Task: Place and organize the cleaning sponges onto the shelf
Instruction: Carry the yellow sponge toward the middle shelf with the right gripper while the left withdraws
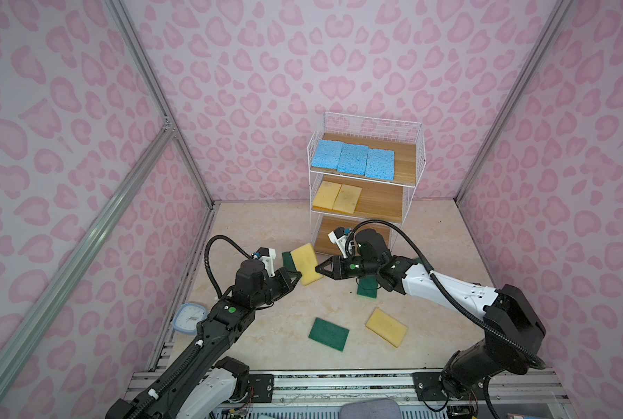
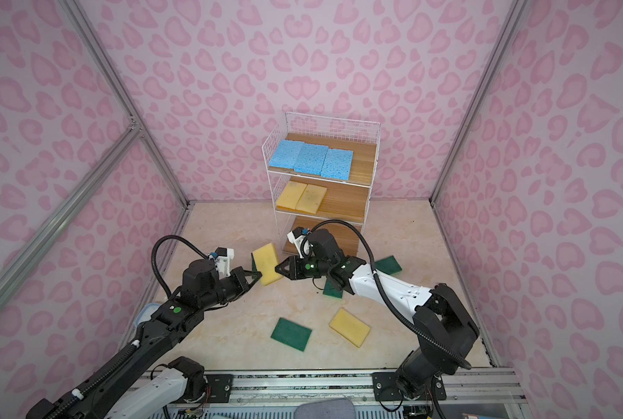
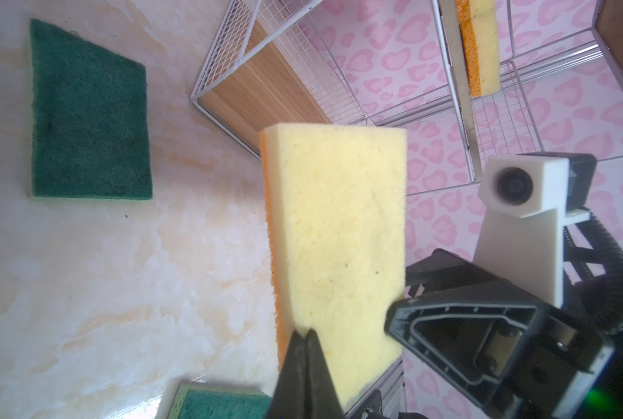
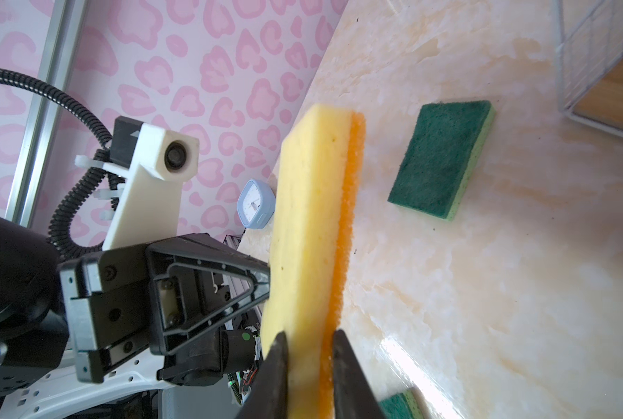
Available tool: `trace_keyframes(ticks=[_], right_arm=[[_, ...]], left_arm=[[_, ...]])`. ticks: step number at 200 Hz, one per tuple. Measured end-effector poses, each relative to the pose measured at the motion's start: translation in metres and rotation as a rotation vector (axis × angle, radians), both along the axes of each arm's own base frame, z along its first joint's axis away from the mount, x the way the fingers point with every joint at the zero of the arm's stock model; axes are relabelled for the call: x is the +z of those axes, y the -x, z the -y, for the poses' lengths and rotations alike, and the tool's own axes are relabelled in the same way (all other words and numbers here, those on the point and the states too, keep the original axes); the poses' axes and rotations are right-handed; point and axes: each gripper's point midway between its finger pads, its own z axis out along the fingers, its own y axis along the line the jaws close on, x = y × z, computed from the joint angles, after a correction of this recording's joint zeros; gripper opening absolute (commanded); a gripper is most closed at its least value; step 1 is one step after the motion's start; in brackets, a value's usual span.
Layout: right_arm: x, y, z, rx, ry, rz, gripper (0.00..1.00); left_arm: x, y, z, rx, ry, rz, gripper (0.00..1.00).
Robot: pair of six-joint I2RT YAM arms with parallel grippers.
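While left tool [image 1: 297, 278] pinches yellow sponge [image 1: 305, 267] on edge, right tool [image 1: 318, 270] clamps its opposite side, near 3-tier shelf [image 1: 382, 201].

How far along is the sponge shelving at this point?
Done: three blue sponges on the shelf's top board, two shelved yellow sponges on the middle board. In hand: the held yellow sponge, pinched by both the left gripper and the right gripper. Left: one loose yellow sponge and four green sponges on the table; the bottom board holds nothing.

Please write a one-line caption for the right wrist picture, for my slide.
Left claw and right claw both hold one yellow sponge; a green sponge lies on the table.
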Motion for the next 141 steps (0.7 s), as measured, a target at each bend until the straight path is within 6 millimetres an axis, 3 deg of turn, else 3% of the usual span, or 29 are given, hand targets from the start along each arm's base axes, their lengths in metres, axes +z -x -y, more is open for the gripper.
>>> trace_keyframes(ticks=[7, 23, 28, 37, 68, 110, 141], right_arm=[[0.001, 0.0, 0.001, -0.006, -0.003, -0.002, 0.16], [0.006, -0.002, 0.004, -0.016, -0.009, 0.005, 0.14], [0.008, -0.003, 0.006, -0.023, -0.013, 0.005, 0.14], [0.012, -0.004, 0.01, -0.038, -0.022, 0.005, 0.13], [0.033, -0.012, 0.035, -0.121, -0.052, 0.034, 0.13], [0.063, -0.031, 0.088, -0.307, -0.103, 0.078, 0.13], [0.077, -0.043, 0.132, -0.442, -0.127, 0.085, 0.13]], left_arm=[[0.001, 0.0, 0.001, -0.003, 0.0, 0.001, 0.46], [0.003, -0.001, 0.001, -0.002, 0.001, 0.002, 0.78], [0.004, -0.001, 0.001, -0.002, 0.001, 0.002, 0.86], [0.005, -0.002, 0.0, 0.002, -0.004, 0.002, 0.9], [0.007, -0.002, -0.004, 0.018, -0.026, 0.009, 0.91], [0.008, -0.006, -0.002, 0.006, -0.054, 0.025, 0.66], [0.026, -0.01, 0.02, -0.054, -0.053, 0.05, 0.64]])
